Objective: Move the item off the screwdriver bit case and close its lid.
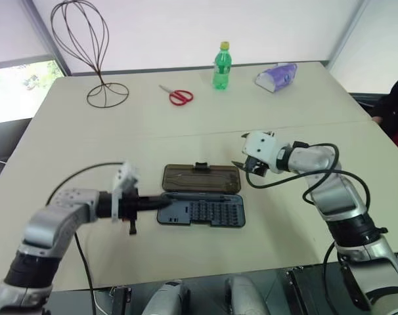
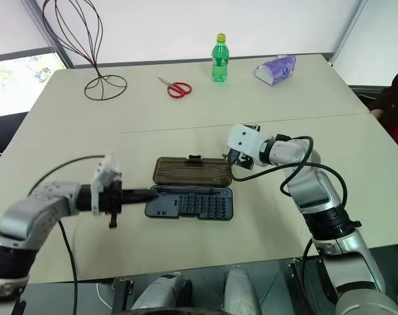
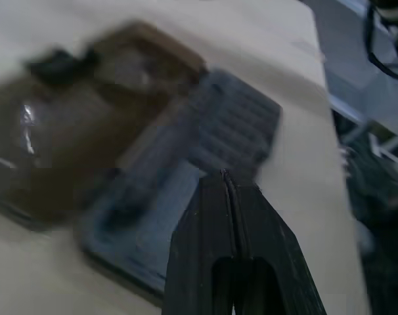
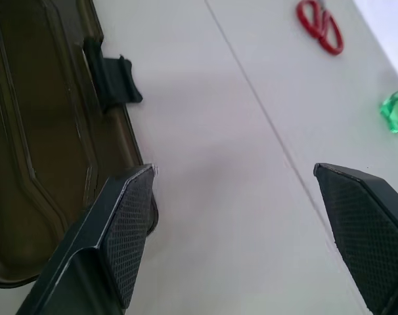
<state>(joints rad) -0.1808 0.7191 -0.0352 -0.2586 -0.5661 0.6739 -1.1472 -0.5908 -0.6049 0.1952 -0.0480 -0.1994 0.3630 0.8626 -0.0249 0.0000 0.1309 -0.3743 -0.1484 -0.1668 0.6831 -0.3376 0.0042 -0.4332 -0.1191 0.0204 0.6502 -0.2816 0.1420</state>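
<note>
Case open on the worktop, lid flat behind, nothing on it. Left gripper, jaws shut, at its left edge; right gripper, jaws wide, by the lid's end. Light stiff plastic, I'd guess: lift the lid's far rim

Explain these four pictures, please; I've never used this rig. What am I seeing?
It is a two-armed humanoid robot. The two wide pictures come from its head, looking down over a table; the other two come from a camera on each wrist. The left hand is shut, holding nothing, at the left end of the open bit case. The right hand is open by the brown lid, which lies flat. Further off lie red scissors, a green bottle and a purple pouch.
</note>
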